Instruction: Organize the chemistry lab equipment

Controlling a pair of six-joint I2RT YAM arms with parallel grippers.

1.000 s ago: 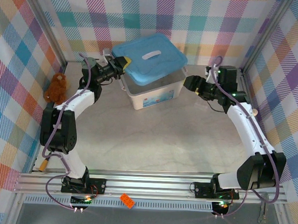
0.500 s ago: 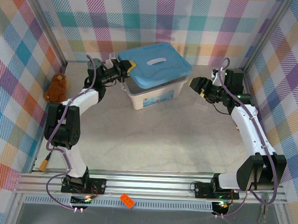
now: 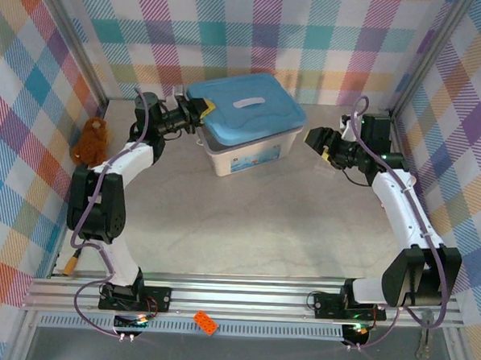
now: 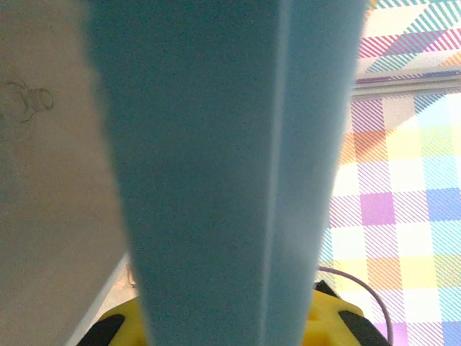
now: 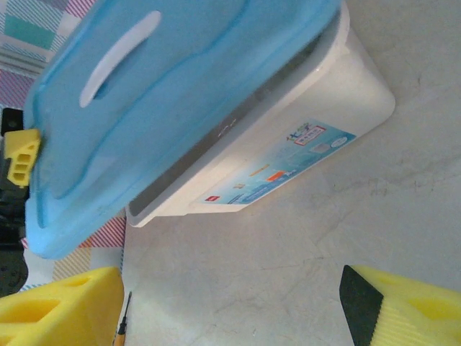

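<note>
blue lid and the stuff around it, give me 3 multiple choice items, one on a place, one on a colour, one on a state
1. Where is the brown plush toy?
A) on the table's left side, by the wall
B) inside the container
C) in front of the right arm's base

2. What colour is the lid over the white bin?
A) red
B) green
C) blue

3. What state is the left hand in?
A) open above bare table
B) shut on the lid's left edge
C) shut on the plush toy

Answers:
1 A: the top view shows it near the left wall, beside the left arm.
2 C: the lid is blue in the top and right wrist views.
3 B: the top view shows it closed on the lid's edge, and the lid runs through the middle of the left wrist view.
</note>
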